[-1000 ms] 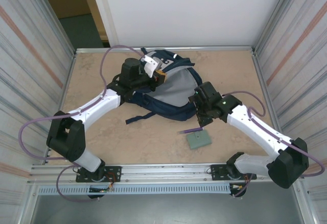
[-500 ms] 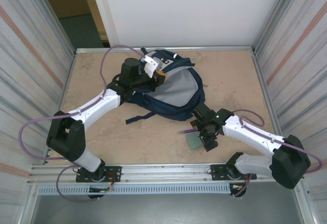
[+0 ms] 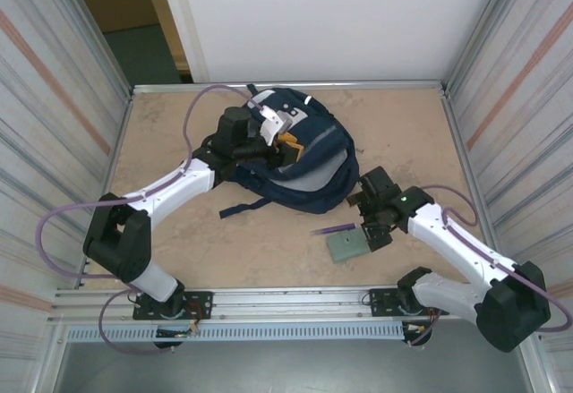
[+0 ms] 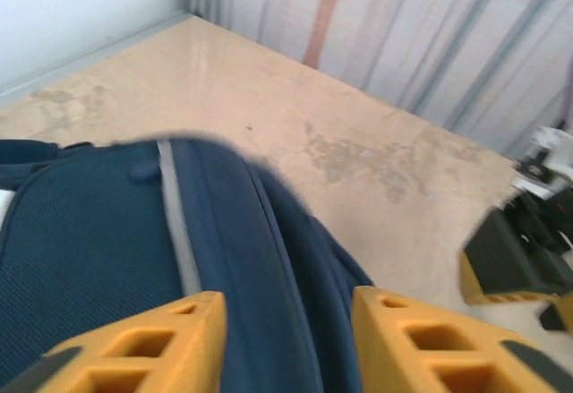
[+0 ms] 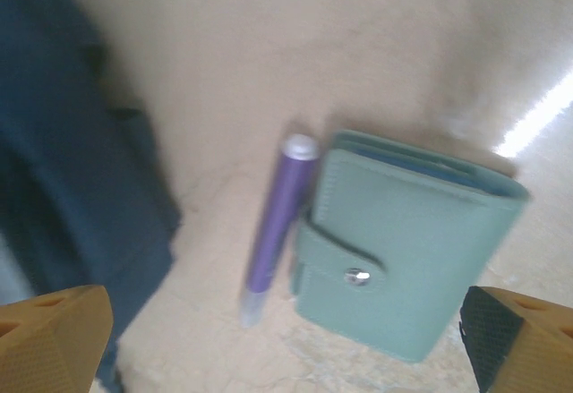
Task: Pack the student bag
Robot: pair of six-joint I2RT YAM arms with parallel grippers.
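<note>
Now that your left end effector (image 3: 291,142) has parted its fingers, the mouth of the student bag (image 3: 309,174) has slumped. A second ago the pale grey lining lay broadly exposed from above; now a narrow strip of it shows. The orange fingers stand partly apart with a fold of navy fabric between them, and I judge they no longer pinch it. Your right end effector (image 3: 374,232) has come away from the bag's opening and hangs low over the green wallet (image 5: 403,241) and the purple pen (image 5: 273,223), jaws spread as wide as they go, holding nothing. Both items lie on the counter (image 3: 179,115), nearly touching each other.

For the packing, that probably means you will have to reopen the mouth before anything goes in. The bag lies at the far middle of the counter, directly under the left end effector and just beyond the right one, up and to its left.
</note>
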